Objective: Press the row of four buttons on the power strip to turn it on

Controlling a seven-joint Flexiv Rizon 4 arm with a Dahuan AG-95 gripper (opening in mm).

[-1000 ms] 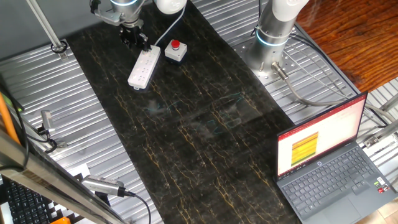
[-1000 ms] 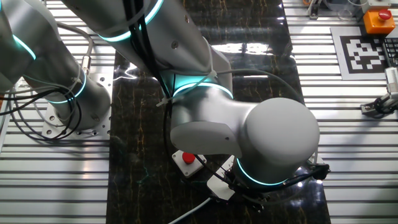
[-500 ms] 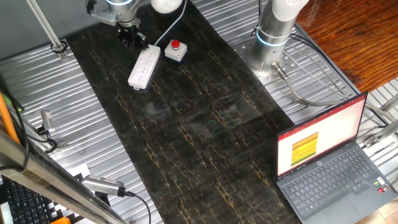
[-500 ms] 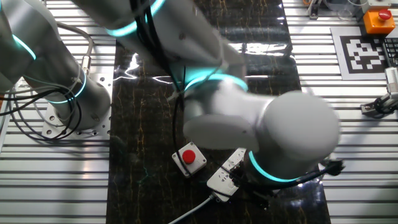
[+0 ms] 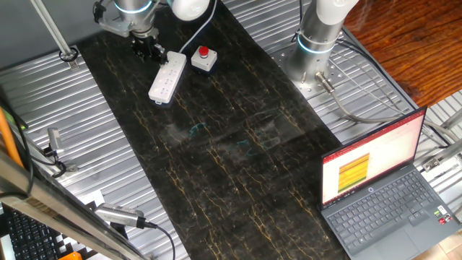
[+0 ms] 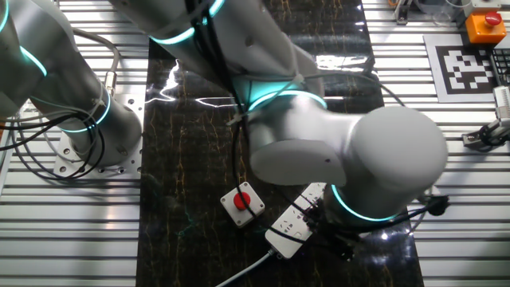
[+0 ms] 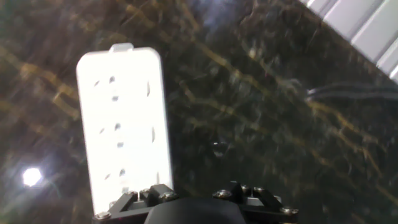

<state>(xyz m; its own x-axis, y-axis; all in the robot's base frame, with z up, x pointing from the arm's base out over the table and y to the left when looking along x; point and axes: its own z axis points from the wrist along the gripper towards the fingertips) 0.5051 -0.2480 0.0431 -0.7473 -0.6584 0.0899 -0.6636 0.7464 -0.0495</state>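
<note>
The power strip (image 5: 167,77) is a long white bar lying at an angle on the dark marbled mat, with its white cable (image 5: 202,29) running off at the far end. My gripper (image 5: 148,50) hangs just left of the strip's far end, above the mat; its fingers are dark and I see no gap or contact. In the other fixed view the strip (image 6: 295,224) shows below the arm's big wrist, which hides the gripper. The hand view shows the strip (image 7: 124,118) at the left, bright and blurred, with the gripper's two dark fingers at the bottom edge.
A small white box with a red round button (image 5: 203,59) sits right beside the strip's far end. The arm's base (image 5: 317,43) stands on the ribbed metal table at the back right. An open laptop (image 5: 382,188) is at the front right.
The gripper has barely moved and is still beside the strip's far end. In the other fixed view the wrist has shifted right and uncovered more of the strip.
</note>
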